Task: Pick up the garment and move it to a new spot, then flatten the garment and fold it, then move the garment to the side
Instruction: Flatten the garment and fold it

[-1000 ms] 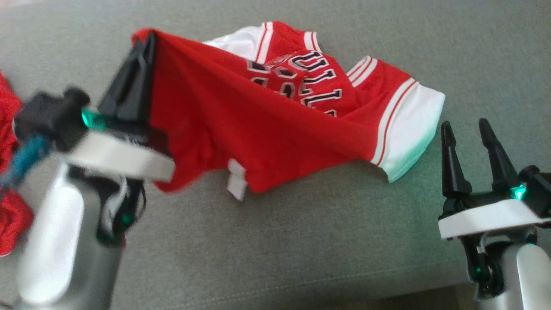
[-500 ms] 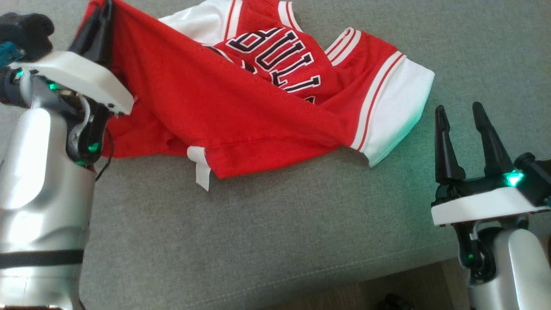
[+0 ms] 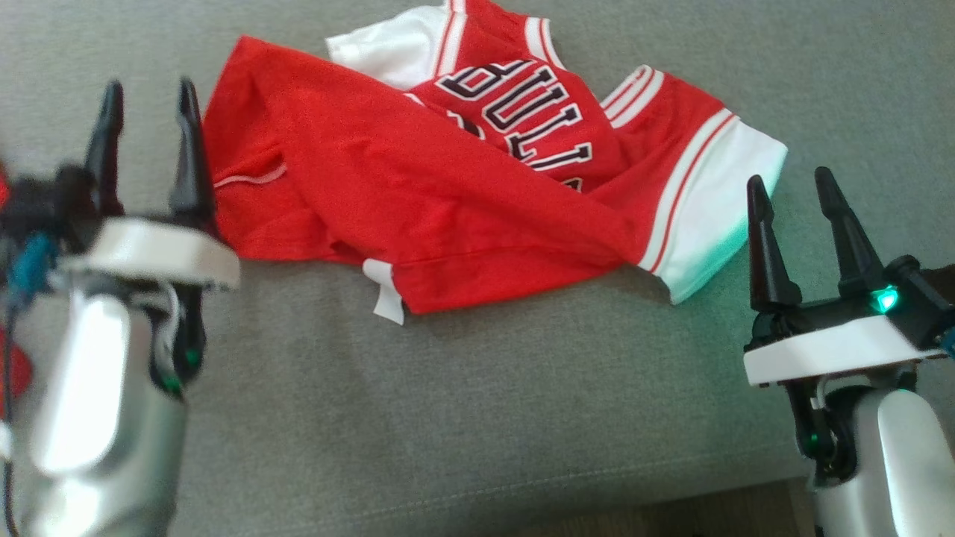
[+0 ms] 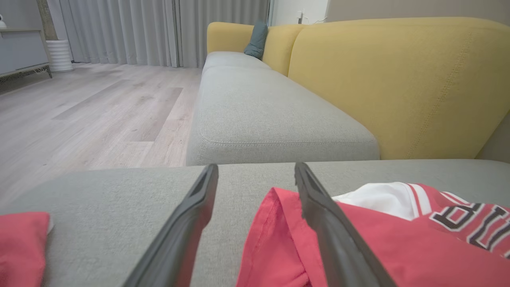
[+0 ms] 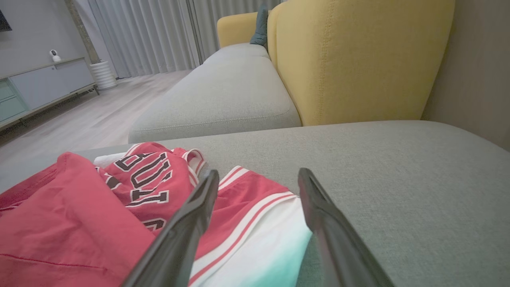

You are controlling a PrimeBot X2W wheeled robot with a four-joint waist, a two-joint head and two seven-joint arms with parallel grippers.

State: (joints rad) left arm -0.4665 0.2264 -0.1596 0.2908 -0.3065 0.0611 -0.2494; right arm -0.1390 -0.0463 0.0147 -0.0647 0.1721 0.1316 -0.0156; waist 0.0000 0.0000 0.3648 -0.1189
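On the grey sofa seat (image 3: 477, 418), head view: the red jersey (image 3: 448, 201) lies crumpled between my left gripper (image 3: 148, 84) and right gripper (image 3: 787, 177), both open and empty. Left wrist view: its red edge is just beside one finger. Right wrist view: the white trim is lined up ahead, probably ready for flattening.

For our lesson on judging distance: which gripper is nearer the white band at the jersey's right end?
Right. The right gripper stands open just beside the white band. The left gripper, also open, stands at the opposite end of the jersey, beside its red corner.
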